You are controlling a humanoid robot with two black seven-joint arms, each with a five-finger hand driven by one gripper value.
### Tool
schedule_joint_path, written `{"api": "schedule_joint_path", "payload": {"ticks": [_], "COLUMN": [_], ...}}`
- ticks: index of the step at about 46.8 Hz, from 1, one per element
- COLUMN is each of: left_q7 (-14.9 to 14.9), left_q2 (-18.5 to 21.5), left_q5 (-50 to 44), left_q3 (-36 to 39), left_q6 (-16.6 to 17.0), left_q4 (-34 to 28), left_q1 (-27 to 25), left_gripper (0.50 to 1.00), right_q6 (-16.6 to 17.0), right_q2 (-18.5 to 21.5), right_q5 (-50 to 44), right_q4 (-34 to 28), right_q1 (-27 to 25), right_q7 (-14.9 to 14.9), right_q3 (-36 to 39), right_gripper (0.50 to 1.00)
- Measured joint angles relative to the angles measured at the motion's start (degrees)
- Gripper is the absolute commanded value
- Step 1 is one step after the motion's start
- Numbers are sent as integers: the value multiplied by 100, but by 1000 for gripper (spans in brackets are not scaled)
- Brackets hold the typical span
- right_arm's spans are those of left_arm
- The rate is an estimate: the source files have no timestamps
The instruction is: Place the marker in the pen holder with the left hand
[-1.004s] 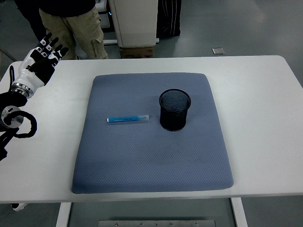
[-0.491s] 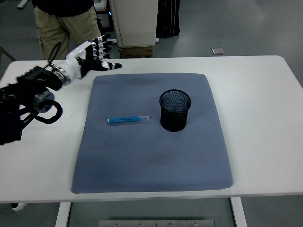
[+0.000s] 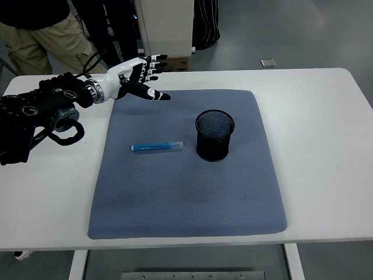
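The left hand [image 3: 137,77], fingers spread and empty, hovers beyond the blue marker [image 3: 156,147], which lies on the grey mat [image 3: 186,198] just left of the pen holder [image 3: 214,135]; a clumsy pinch could roll it away

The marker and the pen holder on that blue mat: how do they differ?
The marker is slim and light blue; the pen holder is wide, black and made of mesh. The marker lies flat on its side, while the pen holder stands upright with its mouth open. Both rest on the blue mat, apart from each other, untouched by the left hand.
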Motion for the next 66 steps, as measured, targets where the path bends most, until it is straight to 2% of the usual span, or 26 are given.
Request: {"api": "schedule_joint_path", "payload": {"ticks": [8, 16, 25, 32, 44, 53, 66], "left_q7": [16, 22, 23, 16, 33, 63, 93], "left_q2": [-83, -274, -318, -484, -560, -612, -609], "left_q5": [39, 185, 468, 1024, 1702, 1798, 1806], "left_q3": [1500, 2318, 2489, 2578, 2590, 2723, 3023], "left_q6": [-44, -224, -230, -253, -535, -817, -848], "left_q4": [-134, -249, -353, -358, -359, -396, -396], "left_q1": [-671, -1074, -1182, -1192, -1303, -1342, -1350], "left_gripper": [1000, 1000, 1000, 1000, 1000, 1000, 1000], "right_q6": [0, 0, 1, 1, 1, 1, 2], "right_q2": [0, 0, 0, 0, 0, 0, 0], "right_q5": [0, 0, 0, 0, 0, 0, 0], "right_q4": [-1, 0, 0, 0, 0, 0, 0], "right_q1": [0, 1, 0, -1, -1, 0, 0], "right_q7": [-2, -1, 2, 2, -3, -3, 2], "right_q3": [0, 0, 0, 0, 0, 0, 0], "right_gripper": [1000, 1000, 1000, 1000, 1000, 1000, 1000]}}
